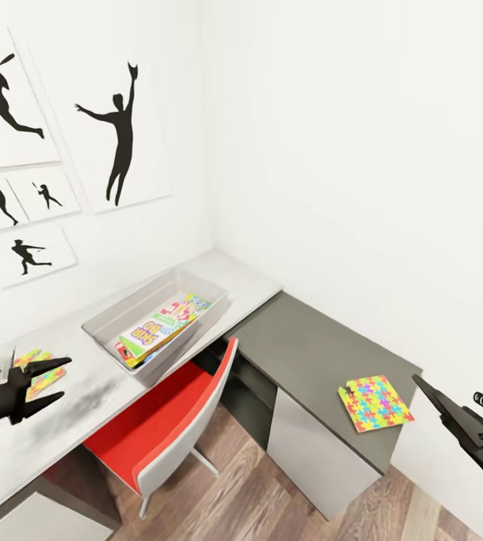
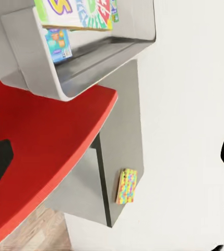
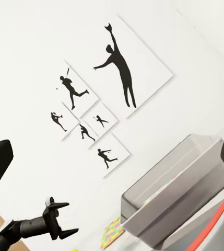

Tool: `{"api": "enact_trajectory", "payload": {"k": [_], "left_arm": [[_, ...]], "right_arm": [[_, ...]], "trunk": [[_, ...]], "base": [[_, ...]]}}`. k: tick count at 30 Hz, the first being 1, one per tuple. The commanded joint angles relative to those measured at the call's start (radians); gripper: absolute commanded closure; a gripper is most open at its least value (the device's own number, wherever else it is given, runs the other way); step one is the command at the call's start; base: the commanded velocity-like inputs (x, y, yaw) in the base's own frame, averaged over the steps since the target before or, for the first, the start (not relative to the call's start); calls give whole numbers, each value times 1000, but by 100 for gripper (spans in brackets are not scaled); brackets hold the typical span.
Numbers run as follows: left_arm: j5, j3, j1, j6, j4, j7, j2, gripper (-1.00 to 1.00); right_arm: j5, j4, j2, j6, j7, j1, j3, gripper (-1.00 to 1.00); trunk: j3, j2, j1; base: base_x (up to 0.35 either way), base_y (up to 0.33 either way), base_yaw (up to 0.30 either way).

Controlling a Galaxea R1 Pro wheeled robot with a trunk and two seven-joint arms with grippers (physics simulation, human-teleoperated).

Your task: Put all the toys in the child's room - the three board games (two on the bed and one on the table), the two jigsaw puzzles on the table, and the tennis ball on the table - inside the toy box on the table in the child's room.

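**Three board games in the toy box, both puzzles lying out on the table**

So the toy box (image 1: pixel 102 321) sits on the pale stretch of the table (image 1: pixel 271 282) by the wall with the baseball silhouette prints (image 1: pixel 121 131). Inside it there's the Skip-Bo game (image 1: pixel 155 329) lying flat on top, and the left wrist view shows the smaller blue game (image 2: pixel 59 44) tucked under it; the third is in there too.

One jigsaw puzzle (image 1: pixel 375 403) is on the dark grey wing of the table, near its front edge, well apart from the box. The other puzzle (image 1: pixel 42 373) is on the pale top right behind the left gripper (image 1: pixel 52 385), whose jaws are spread apart and empty, just above the surface.

Right gripper (image 1: pixel 420 385) hangs off past the dark wing; jaws look spread wide apart, holding nothing. Red chair (image 1: pixel 162 417) is pushed in under the box.
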Motion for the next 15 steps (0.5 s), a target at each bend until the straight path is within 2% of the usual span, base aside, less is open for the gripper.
{"api": "enact_trajectory", "payload": {"k": [1, 2, 6, 7, 11, 12, 15], "left_arm": [[12, 0, 17, 3, -1, -14, 7, -100], [13, -1, 54, 3, -2, -66, 25, -100], [12, -7, 141, 3, -5, -197, 75, -100], [10, -19, 185, 3, -5, -277, 99, -100], [-6, -52, 254, 3, -6, -443, 131, -100], [-29, -64, 274, 3, -5, -519, 140, -100], [-92, -74, 292, 3, -5, -616, 148, -100]], "right_arm": [[-3, 0, 0, 9, 2, -1, 0, -100], [-3, 0, 0, 9, 2, -1, 0, -100], [-3, 0, 0, 8, 2, -1, 0, -100], [-3, 0, 0, 8, 2, -1, 0, -100], [-2, 0, 0, 8, 2, -1, 0, -100], [-2, 0, 0, 7, 2, -1, 1, -100], [-1, 0, 1, 7, 2, -1, 1, -100]], "trunk": [[0, -2, 1], [1, -2, 1], [3, -2, 1], [4, -2, 1], [4, -2, 1], [4, -2, 1], [5, -2, 1]], "base": [[0, 0, -118], [0, 0, -90], [0, 0, -53], [0, 0, -23], [0, 0, -14], [0, 0, -6], [0, 0, -4]]}}
